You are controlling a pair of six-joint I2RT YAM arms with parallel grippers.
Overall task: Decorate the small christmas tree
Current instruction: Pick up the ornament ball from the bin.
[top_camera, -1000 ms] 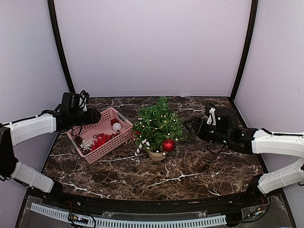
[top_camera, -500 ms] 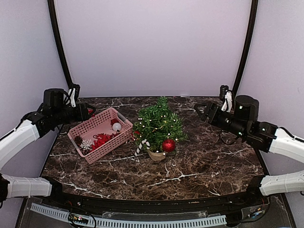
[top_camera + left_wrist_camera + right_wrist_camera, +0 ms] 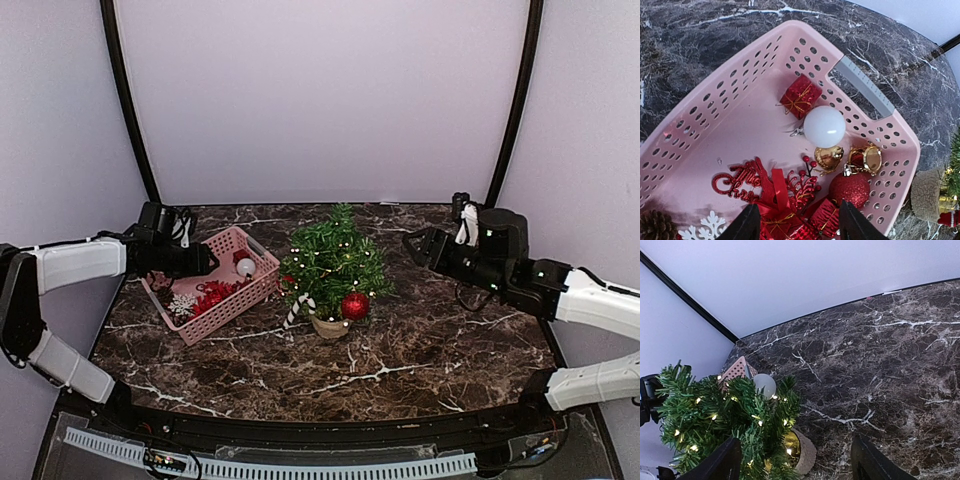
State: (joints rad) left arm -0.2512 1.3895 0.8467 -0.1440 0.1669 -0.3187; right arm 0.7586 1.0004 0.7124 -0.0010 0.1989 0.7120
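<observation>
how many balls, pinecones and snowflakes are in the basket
balls: 2, a white ball and a red ball
pinecone: 1
snowflake: 1
total: 4 (the gold pieces look like bells, not counted)

perforated pink plastic basket [image 3: 765, 75], glossy marble table [image 3: 420, 340], glittery red bauble [image 3: 849, 189]

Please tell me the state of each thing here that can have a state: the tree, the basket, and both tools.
small christmas tree: upright in its pot, lights on, red ball hanging on it.
pink basket: upright, holding ornaments.
left tool: open, empty, above the basket.
right tool: open, empty, apart from the tree.
</observation>
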